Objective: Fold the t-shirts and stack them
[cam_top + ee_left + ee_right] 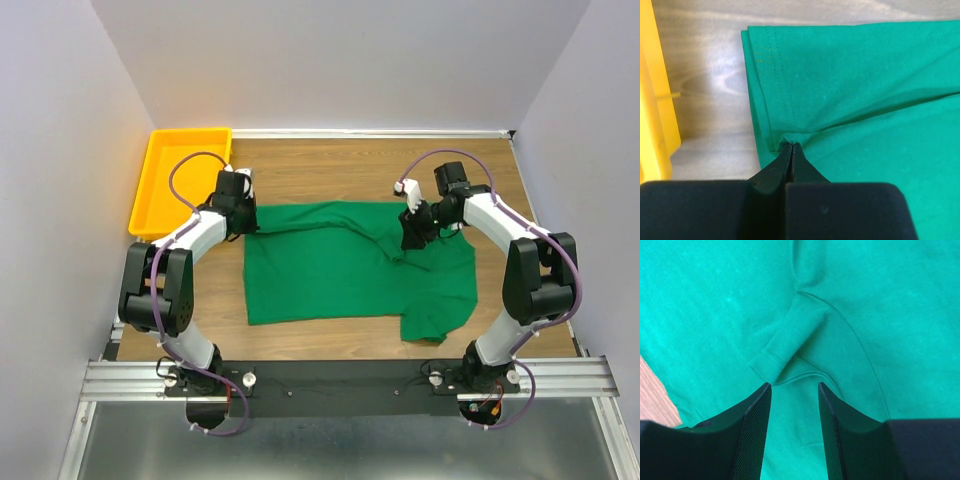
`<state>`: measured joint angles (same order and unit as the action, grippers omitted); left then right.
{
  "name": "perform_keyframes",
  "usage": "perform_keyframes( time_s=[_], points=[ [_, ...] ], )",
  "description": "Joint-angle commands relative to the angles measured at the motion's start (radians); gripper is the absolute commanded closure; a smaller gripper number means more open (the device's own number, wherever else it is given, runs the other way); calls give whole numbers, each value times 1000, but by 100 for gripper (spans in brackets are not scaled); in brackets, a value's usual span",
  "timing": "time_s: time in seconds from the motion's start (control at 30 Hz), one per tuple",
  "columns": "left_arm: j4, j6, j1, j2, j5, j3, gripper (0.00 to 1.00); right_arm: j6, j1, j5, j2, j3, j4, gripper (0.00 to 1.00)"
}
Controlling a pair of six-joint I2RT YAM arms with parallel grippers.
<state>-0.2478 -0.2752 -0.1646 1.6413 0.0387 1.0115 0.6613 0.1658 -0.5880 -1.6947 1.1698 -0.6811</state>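
Broadly, the wooden table (330, 165) is being taken up across its middle by the t-shirt (330, 265), which is lying spread between the two arms. It is mostly flat, with wrinkles and a doubled-over flap toward the right and one part jutting toward the near edge. The yellow tray (148, 190) is sitting at the far left corner, parted from the shirt by a strip of bare wood. The step in hand is judged to be the laying of the far side over the shirt in a first fold, and it is all but done. On the left, the stitched hem (777, 75) is being pinched near the shirt's far left corner by the left gripper (791, 146), whose jaws are pressed together on the cloth so that the fabric is puckering at the tips. On the right, the right gripper (794, 385) is being held low over the shirt with its jaws standing apart, and nothing is being gripped. A hemmed strip (782, 347) (probably a sleeve, though this cannot be told for certain) is lying just ahead of the gap between them. The next move is judged to call for the left jaws being opened to let go, and both grippers being moved to the shirt's far edge for a new grasp. The two grips would then need raising together and evenly.
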Motion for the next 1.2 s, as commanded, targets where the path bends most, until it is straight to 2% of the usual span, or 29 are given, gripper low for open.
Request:
perform_keyframes(
  time_s=[0.0, 0.07, 0.1, 0.2, 0.33, 0.4, 0.53, 0.7, 0.8, 1.17],
  points=[
    [28, -18, 5, -21, 10, -53, 99, -19, -15, 11, -16, 22, 8, 50],
    [27, -21, 5, -24, 4, -66, 90, -41, -32, 28, -20, 34, 11, 50],
    [25, -21, 5, -28, -6, -70, 75, -54, -40, 36, -20, 43, 14, 50],
    [21, -22, 5, -64, -31, -74, 55, -133, -99, 45, -23, 94, 32, 50],
    [44, -25, 19, -156, -31, -56, 45, -332, -212, 65, -61, 180, 81, 50],
    [56, -35, 40, -158, -17, -24, 44, -396, -273, 70, -89, 229, 110, 50],
    [42, -65, 60, -43, 21, 65, 44, -547, -322, 117, -228, 324, 127, 50],
    [12, -87, 62, 121, 27, 173, 45, -626, -341, 171, -353, 430, 124, 51],
    [7, -87, 62, 156, 9, 196, 45, -646, -351, 180, -393, 447, 126, 51],
    [10, -73, 66, 169, 4, 199, 45, -658, -402, 182, -287, 384, 143, 52]
  ],
)
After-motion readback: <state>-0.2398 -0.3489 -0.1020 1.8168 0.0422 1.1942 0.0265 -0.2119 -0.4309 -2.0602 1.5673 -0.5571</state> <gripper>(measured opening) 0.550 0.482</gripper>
